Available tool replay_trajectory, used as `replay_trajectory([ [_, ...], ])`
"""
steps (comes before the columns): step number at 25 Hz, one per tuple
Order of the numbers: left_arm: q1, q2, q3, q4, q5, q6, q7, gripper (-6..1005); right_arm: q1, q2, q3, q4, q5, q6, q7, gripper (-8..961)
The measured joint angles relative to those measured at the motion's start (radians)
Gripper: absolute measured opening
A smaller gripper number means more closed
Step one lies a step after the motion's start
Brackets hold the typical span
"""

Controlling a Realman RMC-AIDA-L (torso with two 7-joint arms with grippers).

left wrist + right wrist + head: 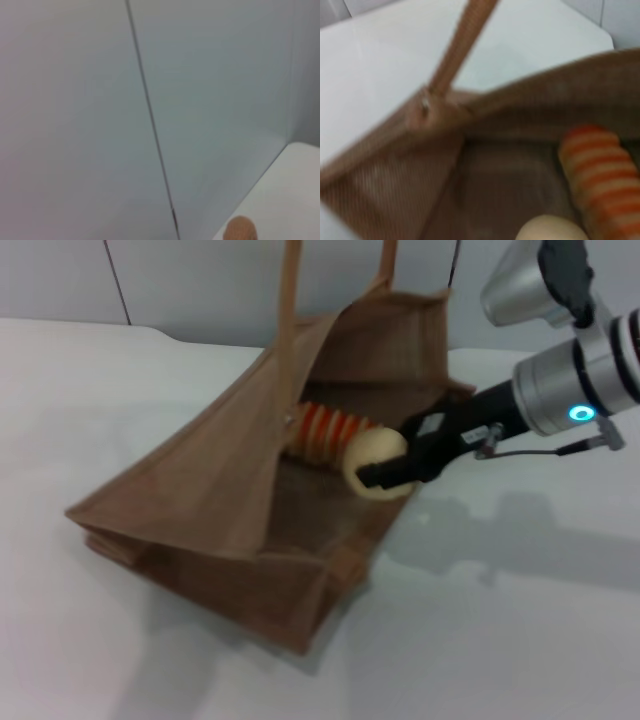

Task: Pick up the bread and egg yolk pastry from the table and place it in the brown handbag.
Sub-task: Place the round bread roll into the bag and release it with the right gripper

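Observation:
The brown handbag [215, 505] lies tilted open on the white table, handles held up out of the top of the head view. The striped bread [325, 432] lies inside the bag; it also shows in the right wrist view [602, 175]. My right gripper [385, 472] reaches into the bag's mouth from the right, shut on the egg yolk pastry [372, 460], a pale round ball just inside the bag next to the bread; the pastry's top shows in the right wrist view [551, 230]. My left gripper is out of view; the left wrist view shows only a wall, part of the white table and a tan handle end [241, 231].
The white table [520, 640] spreads around the bag. A handle strap [460, 47] runs up from the bag's rim in the right wrist view. Pale wall panels [215, 100] stand behind.

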Motion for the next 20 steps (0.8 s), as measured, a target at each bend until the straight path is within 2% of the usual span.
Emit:
replay_trajectory([
  [4,-0.003,-0.002,0.000,0.030,-0.027,-0.004,-0.005,152,0.041,-0.001,0.001,0.087,0.050,0.066,-0.051,574],
  [8,-0.002,-0.004,0.002,0.046,-0.054,-0.003,-0.007,153,0.052,0.002,0.000,0.104,0.093,0.117,-0.077,573],
  [13,0.002,-0.006,0.002,0.075,-0.064,-0.007,-0.011,154,0.072,0.001,-0.001,0.123,0.196,0.124,-0.130,569],
  [20,0.003,-0.006,0.002,0.079,-0.064,-0.007,-0.012,157,0.099,0.004,-0.002,0.160,0.204,0.146,-0.154,563],
])
